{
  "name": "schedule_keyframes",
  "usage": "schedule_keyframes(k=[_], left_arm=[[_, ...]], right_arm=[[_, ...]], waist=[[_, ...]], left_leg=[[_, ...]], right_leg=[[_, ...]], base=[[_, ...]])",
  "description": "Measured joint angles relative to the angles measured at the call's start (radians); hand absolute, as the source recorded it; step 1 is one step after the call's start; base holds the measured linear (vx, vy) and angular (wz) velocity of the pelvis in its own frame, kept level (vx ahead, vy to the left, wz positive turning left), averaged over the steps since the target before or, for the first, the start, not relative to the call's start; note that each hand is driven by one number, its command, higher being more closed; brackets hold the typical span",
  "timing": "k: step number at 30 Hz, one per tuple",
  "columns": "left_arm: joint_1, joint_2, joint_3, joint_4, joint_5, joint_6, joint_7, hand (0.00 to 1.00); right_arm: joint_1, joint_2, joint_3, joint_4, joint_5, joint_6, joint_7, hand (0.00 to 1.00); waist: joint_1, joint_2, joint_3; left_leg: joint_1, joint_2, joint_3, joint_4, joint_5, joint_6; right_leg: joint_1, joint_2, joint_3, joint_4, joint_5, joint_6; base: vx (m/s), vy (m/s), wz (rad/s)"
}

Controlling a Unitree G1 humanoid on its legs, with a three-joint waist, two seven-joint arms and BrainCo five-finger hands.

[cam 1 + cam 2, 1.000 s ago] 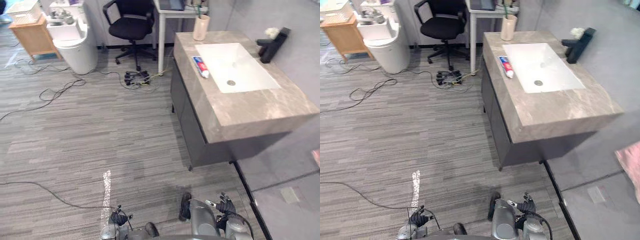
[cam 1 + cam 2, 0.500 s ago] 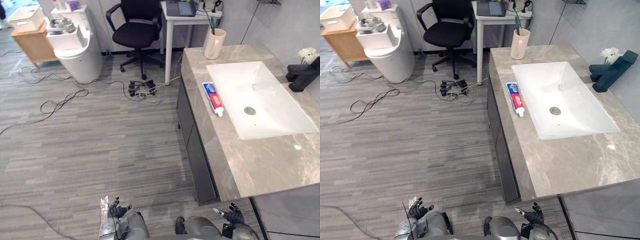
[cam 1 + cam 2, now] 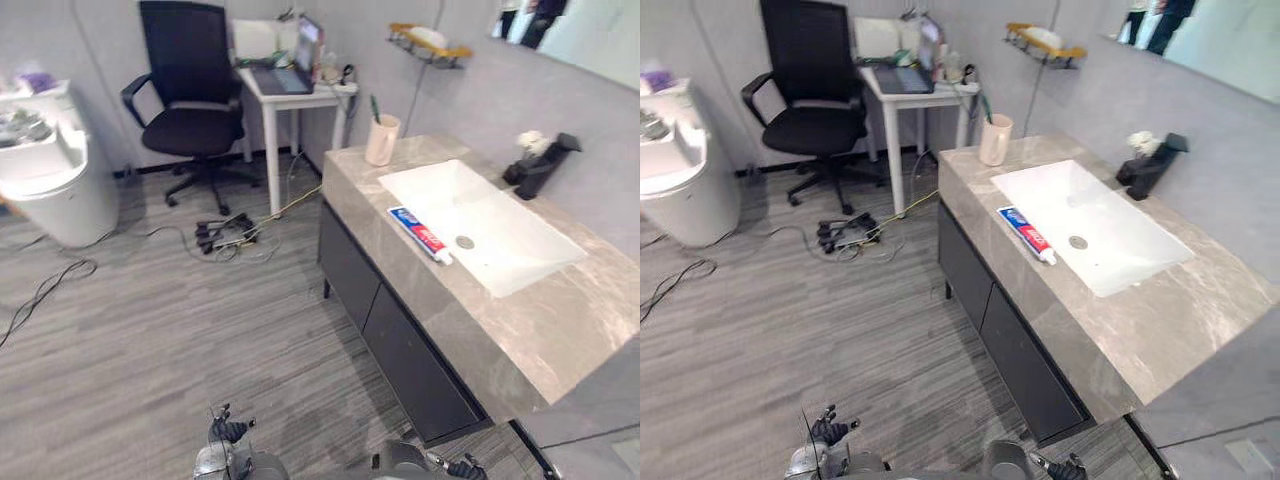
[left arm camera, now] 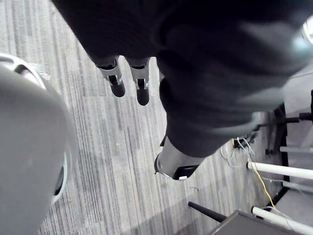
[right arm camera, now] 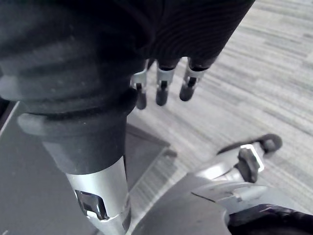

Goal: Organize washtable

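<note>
Floor [image 3: 200, 330] wide open beside the stone tabletop [image 3: 560, 320]; sink [image 3: 500, 225] takes its middle. Cup [image 3: 381, 140] sits at the far corner. Toothpaste tube [image 3: 420, 233] lies between sink rim and tabletop edge. Left hand [image 3: 228, 432] and right hand [image 3: 1070, 468] hang low, fingers relaxed, empty.

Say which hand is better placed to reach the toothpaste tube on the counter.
Right, probably. The counter with the toothpaste tube stands on the robot's right, and the right hand hangs nearer its front edge; the left hand hangs over the floor farther off. Both are open and empty.
</note>
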Motion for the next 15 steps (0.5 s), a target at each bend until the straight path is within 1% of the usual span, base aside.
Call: schedule_keyframes(k=[1,2,3,4,5,6,7,8,9,10,11,12,13,14,15], left_arm=[[0.002,-0.002,-0.002,0.000,-0.001,0.000,0.000,0.00],[0.002,-0.003,-0.005,0.001,-0.002,0.000,-0.001,0.00],[0.002,-0.004,-0.006,0.003,-0.002,0.000,-0.001,0.00],[0.002,-0.004,-0.006,0.004,-0.003,0.000,-0.003,0.00],[0.006,-0.005,-0.005,0.004,-0.002,0.000,-0.006,0.00],[0.003,-0.013,-0.004,0.009,-0.002,0.000,-0.008,0.00],[0.002,-0.023,-0.004,0.012,0.000,0.001,-0.009,0.00],[0.016,-0.045,0.000,0.009,0.001,-0.001,-0.012,0.00],[0.015,-0.056,0.021,0.006,0.005,-0.001,-0.013,0.00],[0.014,-0.057,0.026,0.006,0.005,-0.001,-0.014,0.00],[0.014,-0.061,0.053,0.001,0.005,0.000,-0.019,0.00],[0.024,-0.059,0.078,-0.010,0.002,-0.001,-0.025,0.00],[0.023,-0.059,0.082,-0.016,0.001,-0.001,-0.025,0.00],[0.022,-0.060,0.079,-0.022,0.002,-0.001,-0.029,0.00],[0.021,-0.058,0.078,-0.022,0.002,-0.001,-0.029,0.00]], right_arm=[[-0.001,0.000,-0.005,0.000,-0.001,0.000,0.002,0.00],[-0.001,0.000,-0.008,0.002,-0.003,-0.001,0.002,0.00],[-0.005,-0.002,-0.008,0.011,-0.009,-0.001,0.001,0.00],[-0.004,-0.002,-0.008,0.014,-0.011,0.000,0.002,0.00],[-0.002,0.000,-0.015,0.024,-0.010,-0.002,0.001,0.00],[0.001,-0.006,-0.025,0.034,-0.009,-0.001,0.002,0.00],[0.006,-0.017,-0.027,0.039,-0.009,-0.001,0.004,0.00],[0.024,-0.032,-0.028,0.039,-0.009,-0.004,0.004,0.00],[0.019,-0.044,-0.026,0.040,-0.010,-0.004,0.005,0.00],[0.018,-0.045,-0.026,0.041,-0.010,-0.004,0.005,0.00],[0.018,-0.058,-0.016,0.048,-0.010,-0.004,0.005,0.00],[0.018,-0.072,0.002,0.054,-0.005,0.006,0.014,0.00],[0.015,-0.080,0.008,0.067,0.010,0.018,0.029,0.00],[0.006,-0.087,0.014,0.086,0.015,0.027,0.026,0.00],[0.001,-0.090,0.033,0.087,0.015,0.023,0.019,0.00]], waist=[[-0.001,0.002,-0.001],[-0.001,0.003,-0.001],[-0.001,0.004,-0.002],[-0.001,0.004,-0.002],[-0.002,0.002,-0.004],[-0.008,0.009,-0.002],[-0.013,0.021,-0.006],[-0.024,0.056,-0.027],[-0.025,0.070,-0.024],[-0.025,0.071,-0.022],[-0.014,0.083,-0.016],[0.003,0.081,-0.010],[0.013,0.082,-0.010],[0.029,0.080,-0.009],[0.025,0.077,-0.008]], left_leg=[[0.020,-0.016,0.001,-0.044,0.001,0.000],[0.034,-0.025,0.001,-0.075,0.003,-0.002],[0.046,-0.039,0.000,-0.116,0.019,-0.004],[0.050,-0.045,-0.002,-0.129,0.028,-0.007],[0.053,-0.068,-0.013,-0.140,0.030,-0.010],[0.055,-0.085,-0.053,-0.128,0.026,-0.006],[0.055,-0.079,-0.079,-0.116,0.022,-0.005],[0.046,-0.065,-0.114,-0.104,0.019,-0.004],[0.014,-0.041,-0.145,0.016,0.016,-0.007],[0.001,-0.033,-0.149,0.046,0.016,-0.007],[-0.088,0.025,-0.185,0.276,0.039,-0.026],[-0.158,0.076,-0.206,0.455,0.067,-0.036],[-0.176,0.091,-0.211,0.508,0.060,-0.037],[-0.205,0.096,-0.224,0.541,0.058,-0.034],[-0.229,0.095,-0.230,0.505,0.056,-0.031]], right_leg=[[-0.025,0.007,-0.065,-0.022,-0.012,0.008],[-0.040,0.023,-0.115,-0.058,-0.015,0.003],[-0.047,0.056,-0.159,-0.143,-0.013,-0.004],[-0.043,0.073,-0.167,-0.196,-0.008,-0.013],[-0.027,0.087,-0.162,-0.286,0.019,-0.063],[0.001,0.088,-0.161,-0.343,0.054,-0.105],[0.023,0.084,-0.188,-0.346,0.048,-0.101],[0.047,0.085,-0.230,-0.358,0.027,-0.101],[0.077,0.086,-0.258,-0.359,-0.008,-0.093],[0.083,0.087,-0.262,-0.359,-0.011,-0.094],[0.119,0.108,-0.273,-0.364,-0.031,-0.101],[0.154,0.128,-0.261,-0.368,-0.050,-0.115],[0.169,0.135,-0.244,-0.369,-0.057,-0.120],[0.191,0.136,-0.211,-0.375,-0.066,-0.120],[0.209,0.134,-0.179,-0.392,-0.066,-0.117]], base=[[0.06,0.097,-0.41],[0.12,0.096,-0.41],[0.14,0.059,-0.20],[0.20,0.026,0.02],[0.24,-0.040,0.45],[0.25,-0.069,0.64],[0.29,-0.070,0.98],[0.31,-0.058,1.02],[0.31,-0.066,0.84],[0.28,-0.089,0.45],[0.26,-0.054,-0.09],[0.26,-0.015,-0.30],[0.29,0.053,-0.72],[0.27,0.088,-0.85],[0.31,0.141,-0.87]])
